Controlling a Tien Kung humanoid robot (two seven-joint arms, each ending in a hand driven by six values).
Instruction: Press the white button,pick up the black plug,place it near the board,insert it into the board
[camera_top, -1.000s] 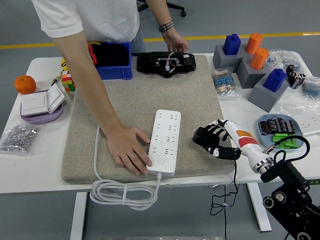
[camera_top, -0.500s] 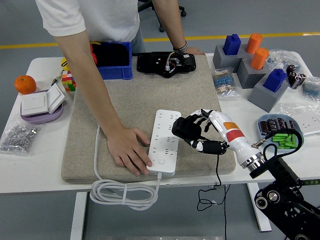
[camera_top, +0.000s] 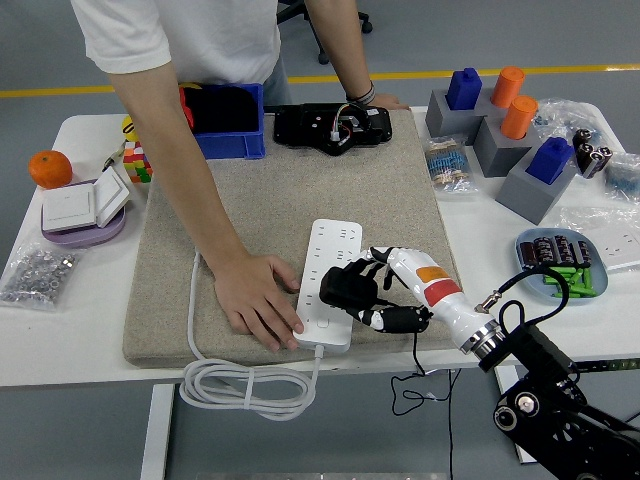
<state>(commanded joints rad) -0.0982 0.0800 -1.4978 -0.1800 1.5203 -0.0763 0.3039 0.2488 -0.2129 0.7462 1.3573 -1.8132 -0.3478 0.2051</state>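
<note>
The right hand (camera_top: 372, 292) is closed around the black plug (camera_top: 345, 290) and holds it over the right half of the white power strip (camera_top: 330, 284), above its lower sockets. I cannot tell if the plug touches the strip. The strip lies on a grey mat (camera_top: 300, 215) on the counter (camera_top: 80, 330). A person's hand (camera_top: 255, 303) lies flat on the mat, touching the strip's left edge near the white button (camera_top: 322, 324). The person's other hand (camera_top: 375, 100) rests behind the strip, at the mat's far edge, beside a black device (camera_top: 330, 127). The strip's white cable (camera_top: 245, 385) hangs coiled over the counter's near edge.
</note>
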